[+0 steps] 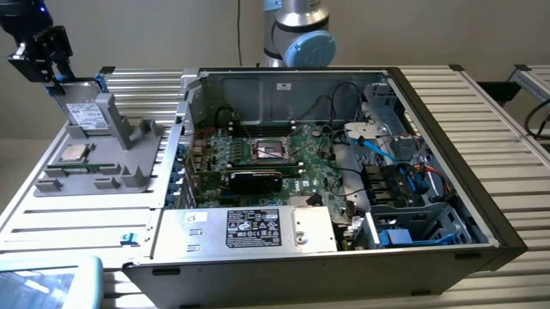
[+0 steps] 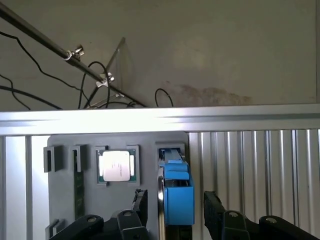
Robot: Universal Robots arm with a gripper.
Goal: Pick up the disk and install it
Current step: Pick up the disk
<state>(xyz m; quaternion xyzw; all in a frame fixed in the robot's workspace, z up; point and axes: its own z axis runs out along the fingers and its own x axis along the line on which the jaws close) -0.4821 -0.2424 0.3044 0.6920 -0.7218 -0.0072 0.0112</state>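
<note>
Broadly, a ribbed metal worktop (image 1: 481, 109) carried everything in the exterior view, and most of it was taken up by an open computer case (image 1: 249, 87) lying on its side with its motherboard (image 1: 275, 154) exposed. Behind the case rose the silver and blue arm (image 1: 297, 32). Along the near edge of the case sat a large silver box (image 1: 292, 228) with a black-and-white label. Beside the case, toward the exterior view's left, a grey slotted fixture (image 1: 129, 138) lay flat on the worktop. The disk (image 1: 84, 116) stood upright on edge in a slot at the far end of that fixture, its white label facing outward and its bright blue carrier showing along its top. It was not yet in the case. The black pincer (image 1: 53, 72) hung right over the top end of the disk. In the wrist view the pincer (image 2: 175, 196) had its two black fingers (image 2: 141, 204) apart, one on each side of the disk (image 2: 179, 210). A strip of fixture or worktop was visible between each finger and the blue carrier, so neither finger was pressing on it. A small square silver chip (image 1: 71, 153) rested in a recess of the fixture near the disk, and the wrist view showed the same chip (image 2: 116, 165) just beside the slot that held the disk. A narrow green memory stick (image 1: 82, 169) lay in the fixture just in front of the chip.
</note>
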